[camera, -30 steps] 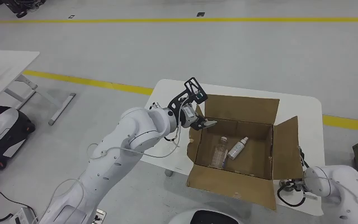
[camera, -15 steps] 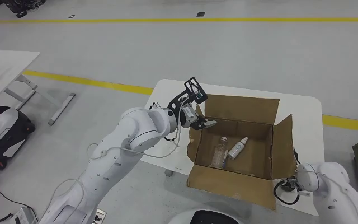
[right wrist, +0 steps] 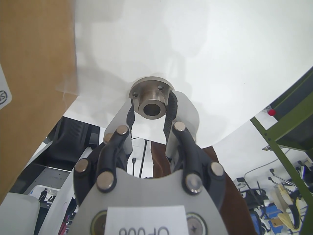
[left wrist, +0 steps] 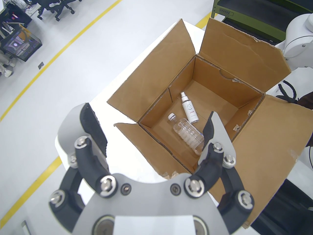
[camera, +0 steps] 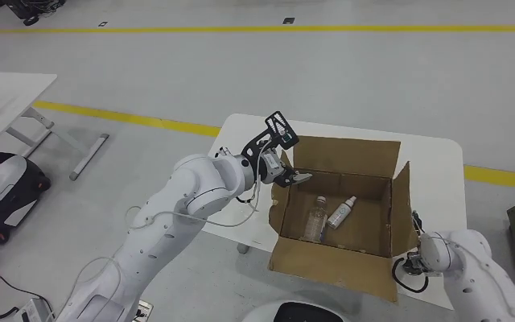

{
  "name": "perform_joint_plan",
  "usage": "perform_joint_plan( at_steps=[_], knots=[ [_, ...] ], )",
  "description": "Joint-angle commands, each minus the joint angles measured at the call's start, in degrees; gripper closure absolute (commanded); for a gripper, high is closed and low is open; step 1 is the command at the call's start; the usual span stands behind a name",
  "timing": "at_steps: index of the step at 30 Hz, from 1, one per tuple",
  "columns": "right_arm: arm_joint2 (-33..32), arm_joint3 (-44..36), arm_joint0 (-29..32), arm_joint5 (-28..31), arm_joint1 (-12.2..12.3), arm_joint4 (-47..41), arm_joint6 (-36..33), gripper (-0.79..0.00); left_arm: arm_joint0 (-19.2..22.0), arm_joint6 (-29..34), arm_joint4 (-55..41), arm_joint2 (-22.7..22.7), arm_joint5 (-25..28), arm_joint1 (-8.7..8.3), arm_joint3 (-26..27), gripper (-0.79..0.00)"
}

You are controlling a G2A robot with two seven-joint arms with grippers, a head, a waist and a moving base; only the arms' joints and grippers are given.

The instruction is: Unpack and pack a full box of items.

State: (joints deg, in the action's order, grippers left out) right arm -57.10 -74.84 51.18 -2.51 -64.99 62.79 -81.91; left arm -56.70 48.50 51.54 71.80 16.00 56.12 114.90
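The right tool (right wrist: 151, 103), open around a metal fitting (right wrist: 149, 91), comes down towards the surface (right wrist: 195, 37), closer to the box (camera: 334, 262). The box's right flap (camera: 400, 211) swings from splayed outward to nearly upright.

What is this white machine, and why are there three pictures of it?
It is a robot with two arms, and each arm ends in a pincer for grabbing things. One picture looks down from a camera above the arms. The other two come from little cameras on the robot's wrists. On the white table stands an open cardboard box. Inside it lie a clear plastic bottle and a small white spray bottle. The left pincer is open and empty, up over the edge of the box. The right pincer, beside the box, is partly open around a round metal part.
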Motion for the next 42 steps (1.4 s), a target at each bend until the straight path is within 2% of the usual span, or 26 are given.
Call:
perform_joint_plan(
  at_steps=[1,16,23,25,27,28,31,37,42],
  knots=[
    [0.26,0.37,-0.21,-0.02,-0.11,0.34,-0.03,-0.326,0.0,0.0,0.0,0.0,0.0,0.0,0.0,-0.785],
    [0.43,2.02,-0.23,-0.56,-0.7,0.44,0.88,-0.308,0.0,0.0,0.0,0.0,0.0,0.0,0.0,-0.785],
    [0.38,2.23,-0.23,-0.43,-0.89,0.57,0.78,-0.194,0.0,0.0,0.0,0.0,0.0,0.0,0.0,-0.785],
    [0.29,2.2,-0.21,-0.35,-0.92,0.64,0.71,-0.126,0.0,0.0,0.0,0.0,0.0,0.0,0.0,-0.785],
    [0.24,2.2,-0.17,-0.36,-0.94,0.8,0.59,-0.092,0.0,0.0,0.0,0.0,0.0,0.0,0.0,-0.785],
    [0.17,2.19,-0.16,-0.46,-0.97,0.76,0.52,0.0,0.0,0.0,0.0,0.0,0.0,0.0,0.0,-0.785],
    [-0.13,1.9,-0.11,-0.5,-0.99,0.71,0.55,0.0,0.0,0.0,0.0,0.0,0.0,0.0,0.0,-0.785],
    [-4.68,-3.88,1.7,-1.7,-0.04,0.09,0.01,0.0,0.0,0.0,0.0,0.0,0.0,0.0,0.0,-0.785],
    [-12.81,-13.99,6.14,-2.09,1.73,-0.72,-1.56,0.0,0.0,0.0,0.0,0.0,0.0,0.0,0.0,-0.785]
  ],
)
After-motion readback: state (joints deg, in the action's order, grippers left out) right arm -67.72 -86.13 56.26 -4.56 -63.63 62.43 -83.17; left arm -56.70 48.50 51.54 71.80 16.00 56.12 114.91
